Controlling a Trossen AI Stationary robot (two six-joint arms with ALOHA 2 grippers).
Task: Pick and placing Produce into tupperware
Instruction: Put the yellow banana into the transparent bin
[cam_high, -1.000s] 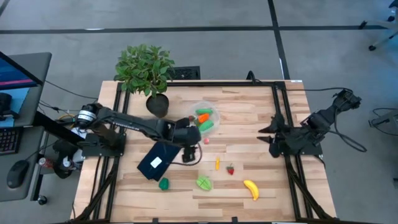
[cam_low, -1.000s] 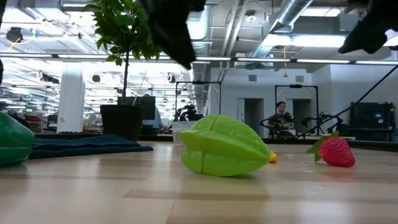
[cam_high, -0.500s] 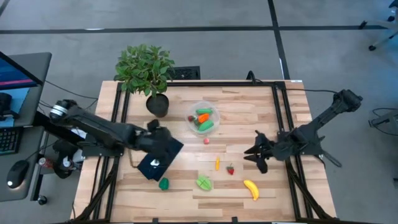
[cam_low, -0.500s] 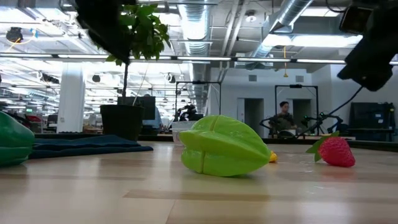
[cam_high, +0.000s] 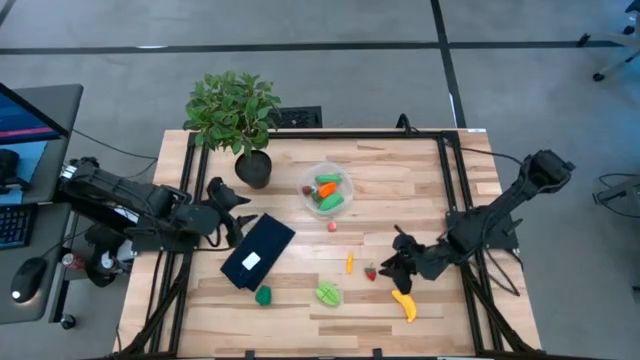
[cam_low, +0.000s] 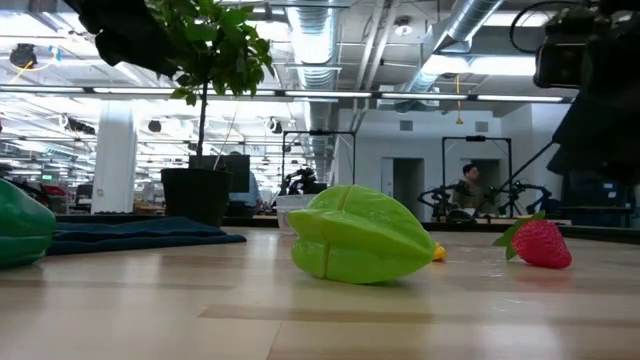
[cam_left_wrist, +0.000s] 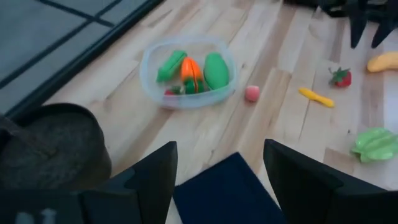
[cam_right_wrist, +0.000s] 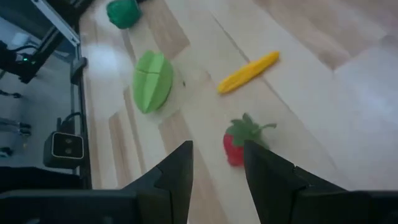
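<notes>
Right gripper (cam_high: 392, 270), fingers spread and empty, hovers over the strawberry (cam_high: 371, 272) near the table's (cam_high: 420, 180) front edge. Left gripper (cam_high: 232, 205), fingers wide, sits beside the plant pot (cam_high: 253, 167).

Low view: green piece (cam_low: 20, 222) cut by the edge; right arm (cam_low: 598, 90) cropped. Banana (cam_high: 403, 303) partly under right gripper (cam_high: 392, 272).

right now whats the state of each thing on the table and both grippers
tupperware: no lid, holds carrot and green pieces
pink ball: loose beside tupperware
yellow stick: lying flat
strawberry: loose, right gripper just by it
banana: loose, near edge
starfruit: loose
dark green piece: loose
plant: upright
left gripper: open, empty, pulled back
right gripper: open, empty
</notes>
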